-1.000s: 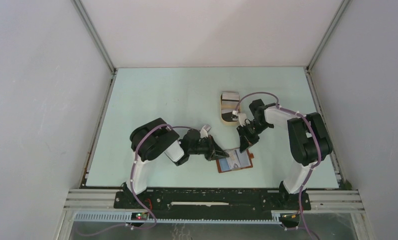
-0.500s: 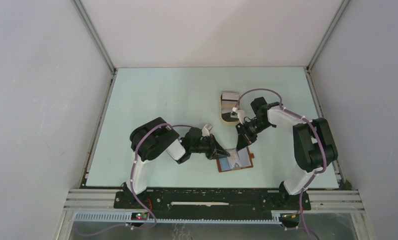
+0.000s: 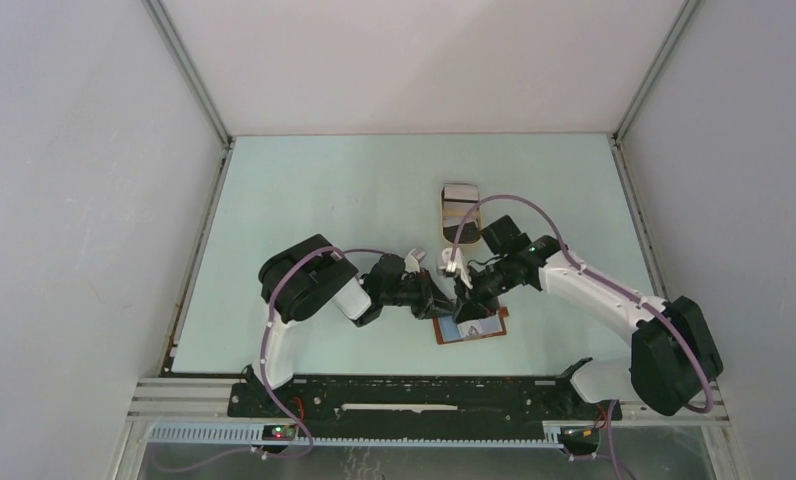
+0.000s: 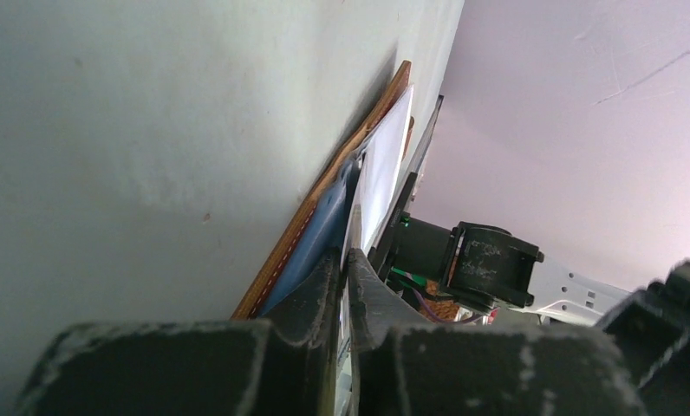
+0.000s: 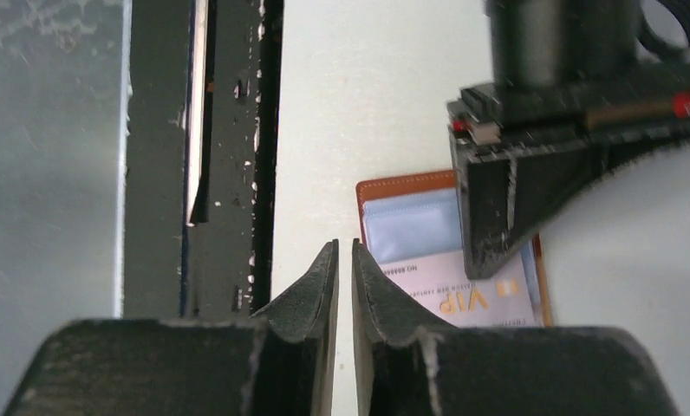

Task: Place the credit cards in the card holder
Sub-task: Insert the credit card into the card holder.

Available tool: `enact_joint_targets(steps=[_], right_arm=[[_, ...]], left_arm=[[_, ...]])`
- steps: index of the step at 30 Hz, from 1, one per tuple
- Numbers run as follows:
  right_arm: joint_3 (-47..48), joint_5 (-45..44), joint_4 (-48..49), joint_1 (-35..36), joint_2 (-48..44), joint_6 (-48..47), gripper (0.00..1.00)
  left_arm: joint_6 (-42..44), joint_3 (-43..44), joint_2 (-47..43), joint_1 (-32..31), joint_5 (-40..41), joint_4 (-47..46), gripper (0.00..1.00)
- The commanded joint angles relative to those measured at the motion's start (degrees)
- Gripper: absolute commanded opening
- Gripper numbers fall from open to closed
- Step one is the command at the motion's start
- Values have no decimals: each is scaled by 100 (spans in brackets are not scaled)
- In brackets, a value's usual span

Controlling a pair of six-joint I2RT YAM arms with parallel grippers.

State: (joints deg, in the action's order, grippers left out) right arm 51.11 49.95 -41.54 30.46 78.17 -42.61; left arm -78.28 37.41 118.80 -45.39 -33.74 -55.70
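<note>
Nearest, open and flat on the desk (image 3: pixel 324 200), the card holder (image 3: pixel 486 328), one VIP card (image 5: pixel 458 299) lying in it. At its left edge, probably to keep the pocket spread, the left claw (image 3: pixel 442 304), nearly pressed together; cannot tell whether pinching anything. Above it, right claw (image 3: pixel 465 311), nearly pressed together, empty. Farther, more credit cards (image 3: pixel 461 194) in the tray (image 3: pixel 443 215).

white card (image 5: pixel 476 293) in the card holder (image 5: pixel 402 185) — "VIP", right way up, smaller print unreadable
</note>
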Motion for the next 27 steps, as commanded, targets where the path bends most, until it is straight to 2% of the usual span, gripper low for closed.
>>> enact_joint_targets(steps=[1,9,17,27], right_arm=[[-193,-456,602,513,-95,-1062,17],[-410,-1504,1130,1307,86,-1296,16],[-649,-2279,1640,1553,271,-1331,16],[-652,-2883,1784,1692,584,-1275,16]], left_arm=[[136,11,154,10,3,912,11],[151,80,187,9,4,912,13],[155,104,231,17,-27,903,14],[181,100,274,17,-62,903,17]])
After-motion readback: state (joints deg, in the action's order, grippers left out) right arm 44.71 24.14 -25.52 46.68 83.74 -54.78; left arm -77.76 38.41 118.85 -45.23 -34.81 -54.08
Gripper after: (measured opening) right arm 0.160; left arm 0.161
